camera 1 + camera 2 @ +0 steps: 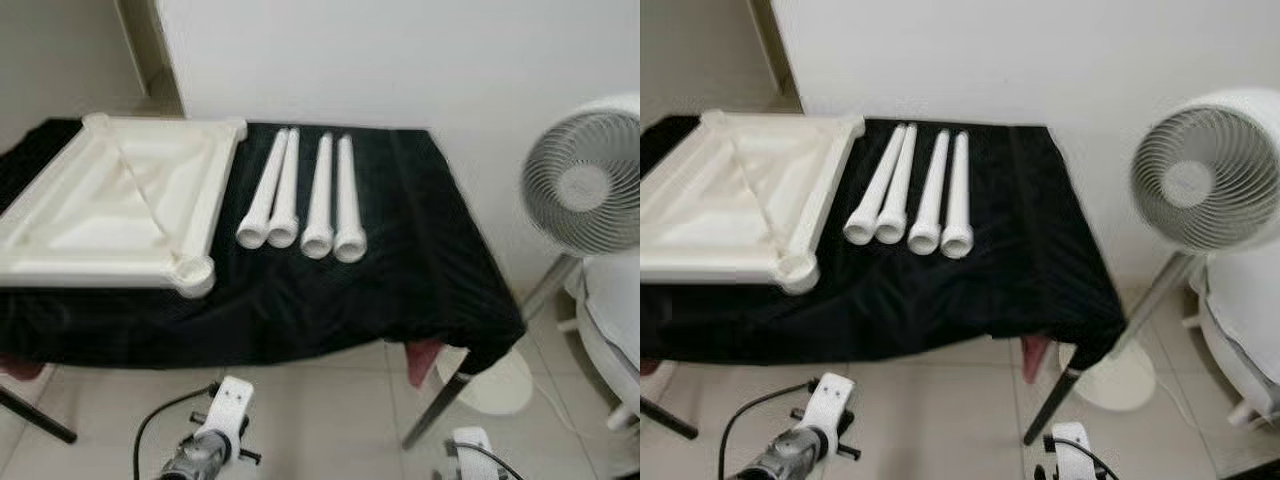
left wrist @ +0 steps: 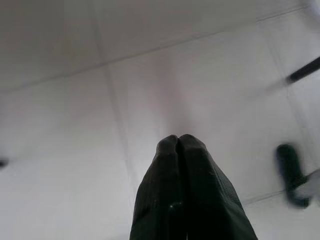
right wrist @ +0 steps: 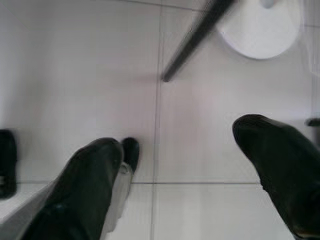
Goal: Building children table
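Note:
A white children's tabletop (image 1: 120,200) lies upside down on the left of a table draped in black cloth (image 1: 400,270), with a round leg socket at its near corner (image 1: 192,270). Beside it several white table legs (image 1: 300,195) lie side by side, open ends toward me. Both arms hang low in front of the table over the tiled floor. In the left wrist view my left gripper (image 2: 178,142) is shut with nothing between its fingers. In the right wrist view my right gripper (image 3: 185,150) is open above the floor tiles.
A white pedestal fan (image 1: 585,185) stands to the right of the table, its round base (image 1: 495,380) on the floor by the table's black leg (image 1: 440,405). A white wall runs behind the table. Pale floor tiles lie below.

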Motion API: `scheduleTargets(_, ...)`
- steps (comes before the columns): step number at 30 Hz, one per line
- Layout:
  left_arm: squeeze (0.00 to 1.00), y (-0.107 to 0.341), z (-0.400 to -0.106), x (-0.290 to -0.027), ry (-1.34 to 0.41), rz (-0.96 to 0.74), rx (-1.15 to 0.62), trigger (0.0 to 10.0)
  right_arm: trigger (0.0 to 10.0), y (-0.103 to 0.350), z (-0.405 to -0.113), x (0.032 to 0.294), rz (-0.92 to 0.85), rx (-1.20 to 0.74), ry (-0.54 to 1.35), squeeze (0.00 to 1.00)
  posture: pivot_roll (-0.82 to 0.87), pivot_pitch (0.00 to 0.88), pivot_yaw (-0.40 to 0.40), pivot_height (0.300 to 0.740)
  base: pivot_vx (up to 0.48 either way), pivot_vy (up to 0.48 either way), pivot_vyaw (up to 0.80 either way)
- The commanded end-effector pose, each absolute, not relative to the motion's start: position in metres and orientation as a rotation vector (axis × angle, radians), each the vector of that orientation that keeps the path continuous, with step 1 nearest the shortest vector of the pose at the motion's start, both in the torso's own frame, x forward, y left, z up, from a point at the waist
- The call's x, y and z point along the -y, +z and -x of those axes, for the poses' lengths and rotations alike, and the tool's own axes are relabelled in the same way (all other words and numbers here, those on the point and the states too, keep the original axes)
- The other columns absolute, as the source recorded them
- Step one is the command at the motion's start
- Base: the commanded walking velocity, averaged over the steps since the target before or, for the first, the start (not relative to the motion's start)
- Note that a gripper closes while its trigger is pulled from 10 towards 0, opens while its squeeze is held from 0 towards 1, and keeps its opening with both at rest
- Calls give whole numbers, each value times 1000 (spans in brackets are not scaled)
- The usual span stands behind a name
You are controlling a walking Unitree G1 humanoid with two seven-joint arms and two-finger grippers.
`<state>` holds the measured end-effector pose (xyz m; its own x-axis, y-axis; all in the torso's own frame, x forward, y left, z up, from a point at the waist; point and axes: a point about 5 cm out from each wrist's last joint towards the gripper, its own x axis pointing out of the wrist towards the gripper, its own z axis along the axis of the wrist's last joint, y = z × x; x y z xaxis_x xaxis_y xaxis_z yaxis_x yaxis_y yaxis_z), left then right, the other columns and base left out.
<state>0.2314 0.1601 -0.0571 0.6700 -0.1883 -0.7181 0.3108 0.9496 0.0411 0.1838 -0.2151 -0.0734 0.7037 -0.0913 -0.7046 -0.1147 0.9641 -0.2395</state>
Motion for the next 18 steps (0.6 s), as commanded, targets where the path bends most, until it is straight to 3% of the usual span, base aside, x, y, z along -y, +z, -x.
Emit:
scheduleTargets(1,0,-57,-231,-156,-287,-161,-792,10000,10000,-77,-175,220,280,-825,1,0,-9,12,14,740,0,352,0)
scheduleTargets(18,0,-56,-233,-156,-285,-160,-788,10000,10000,-76,-178,220,282,-822,2,0,-6,11,13,740,0,352,0)
